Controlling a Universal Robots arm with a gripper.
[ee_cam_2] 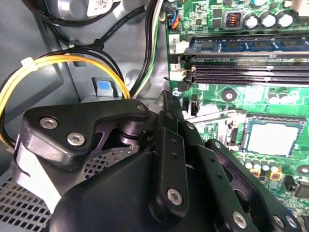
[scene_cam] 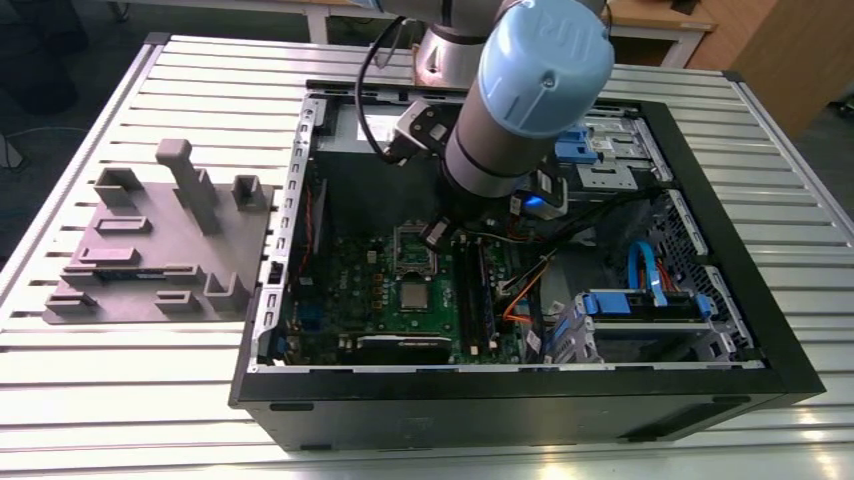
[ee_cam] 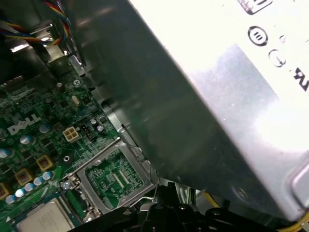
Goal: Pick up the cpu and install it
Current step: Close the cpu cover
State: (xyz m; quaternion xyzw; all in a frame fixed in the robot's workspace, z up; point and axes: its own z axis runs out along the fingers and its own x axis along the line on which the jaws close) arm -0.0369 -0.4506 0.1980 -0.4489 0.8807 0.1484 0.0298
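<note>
Step, judged from the ext. view: approach or hover over the board, pick not evident. Arm (scene_cam: 534, 90) reaches down into the open PC case (scene_cam: 747, 330); gripper (scene_cam: 445, 236) hangs above the open socket frame (scene_cam: 414, 250). Cpu (scene_cam: 416, 295) lies flat on the motherboard (scene_cam: 347, 290), just nearer than the frame and apart from the gripper. Grip state: shut, holding nothing. Grey fixture (scene_cam: 154, 250) sits on the table (scene_cam: 120, 400), well off to the exterior view's left. Room is tight: case walls all round, cables (scene_cam: 534, 280) and RAM slots (scene_cam: 474, 290) to the exterior view's right.

Second wrist view: gripper's black links fill the foreground. Cpu (ee_cam_2: 273, 137) sits square in its dark surround, beside the RAM slots (ee_cam_2: 241, 72). Yellow wires (ee_cam_2: 63, 63) hang by the case wall, close to the links, so a snag risk.

First wrist view: hinged frame (ee_cam: 116, 176) stands open, cpu (ee_cam: 46, 217) just beside it, metal PSU box (ee_cam: 217, 96) looming close. Any move here prob. needs a straight vertical path, clear of the box edge and frame.
</note>
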